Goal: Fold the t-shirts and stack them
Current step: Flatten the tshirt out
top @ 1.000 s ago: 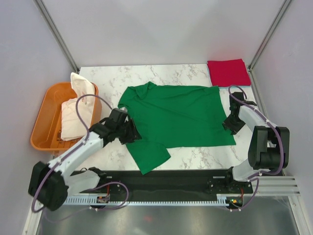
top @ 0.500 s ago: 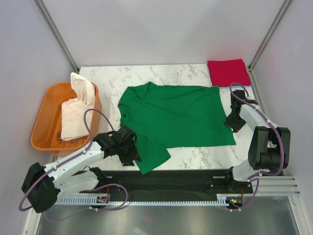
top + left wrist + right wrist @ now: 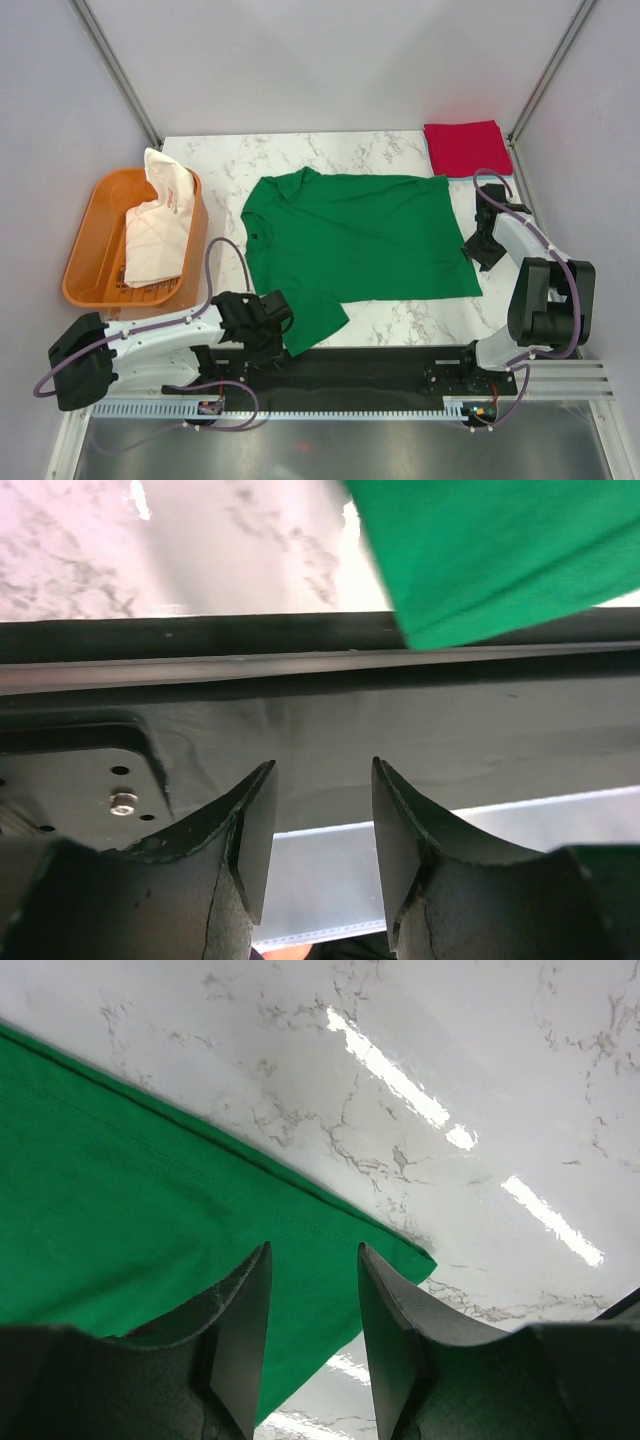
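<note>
Green tee (image 3: 360,235) lies flat, its collar-to-hem axis running across between the arms; its hem corner is just nearer the front edge than the right gripper (image 3: 312,1305), its sleeve tip ahead and right of the left gripper (image 3: 320,825), both parted and empty

White marble-patterned worktop (image 3: 400,150). A green t-shirt (image 3: 360,235) lies spread flat across its middle; a folded red t-shirt (image 3: 466,147) sits at its far right corner.

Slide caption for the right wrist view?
Open right gripper above a corner of the green t-shirt on marble table.
</note>
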Controlling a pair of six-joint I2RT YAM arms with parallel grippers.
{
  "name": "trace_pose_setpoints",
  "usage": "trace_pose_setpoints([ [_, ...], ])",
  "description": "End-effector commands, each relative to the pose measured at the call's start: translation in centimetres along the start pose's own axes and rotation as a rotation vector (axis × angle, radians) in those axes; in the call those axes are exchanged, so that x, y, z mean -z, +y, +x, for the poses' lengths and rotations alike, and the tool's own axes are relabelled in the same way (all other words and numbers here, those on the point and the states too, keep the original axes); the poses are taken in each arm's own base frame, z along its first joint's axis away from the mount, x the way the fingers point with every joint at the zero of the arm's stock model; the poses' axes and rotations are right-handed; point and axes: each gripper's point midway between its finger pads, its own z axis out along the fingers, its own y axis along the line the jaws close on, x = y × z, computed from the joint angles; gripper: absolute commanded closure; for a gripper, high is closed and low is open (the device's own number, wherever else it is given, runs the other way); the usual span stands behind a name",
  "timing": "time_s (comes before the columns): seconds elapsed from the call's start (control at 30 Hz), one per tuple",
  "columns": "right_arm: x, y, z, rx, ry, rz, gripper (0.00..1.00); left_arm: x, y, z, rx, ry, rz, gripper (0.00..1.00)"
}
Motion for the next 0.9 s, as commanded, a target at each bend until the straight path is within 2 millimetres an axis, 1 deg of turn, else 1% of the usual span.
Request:
trace_pose_setpoints([
  [0.0, 0.8, 0.2, -1.5, -0.012, -0.052, -0.017, 0.52, -0.7, 1.4, 0.5, 0.043, 0.010, -0.059, 0.50],
  [0.1, 0.6, 0.2, -1.3, -0.014, -0.046, -0.025, 0.53, -1.0, 2.0, 0.7, 0.045, 0.018, -0.082, 0.50],
  [0.2, 0.6, 0.2, -1.3, -0.011, -0.050, -0.027, 0.53, -0.7, 1.5, 0.5, 0.042, 0.011, -0.062, 0.50],
  [0.33, 0.5, 0.1, -1.4, -0.007, -0.056, -0.021, 0.53, 0.6, -0.2, 0.0, 0.034, -0.021, 0.022, 0.50],
  [0.43, 0.6, 0.2, -1.5, -0.009, -0.059, -0.030, 0.53, 1.3, -1.0, -0.3, 0.030, -0.036, 0.062, 0.50],
  [0.57, 0.7, 0.4, -1.7, -0.008, -0.062, -0.037, 0.53, 1.7, -1.6, -0.5, 0.028, -0.041, 0.075, 0.50],
  [0.73, 0.6, 0.3, -1.7, 0.001, -0.064, -0.033, 0.53, 3.2, -3.4, -1.0, 0.022, -0.061, 0.129, 0.50],
  [0.77, 0.7, 0.3, -1.8, 0.003, -0.066, -0.033, 0.53, 5.5, -10.7, -7.2, 0.102, -0.349, 0.411, 0.46],
  [0.8, 0.7, 0.3, -1.8, 0.003, -0.066, -0.034, 0.53, 6.7, -11.6, -7.6, 0.165, -0.357, 0.451, 0.45],
  [0.87, 0.7, 0.3, -1.9, 0.004, -0.068, -0.035, 0.53, 8.0, -12.4, -7.9, 0.129, -0.385, 0.480, 0.43],
])
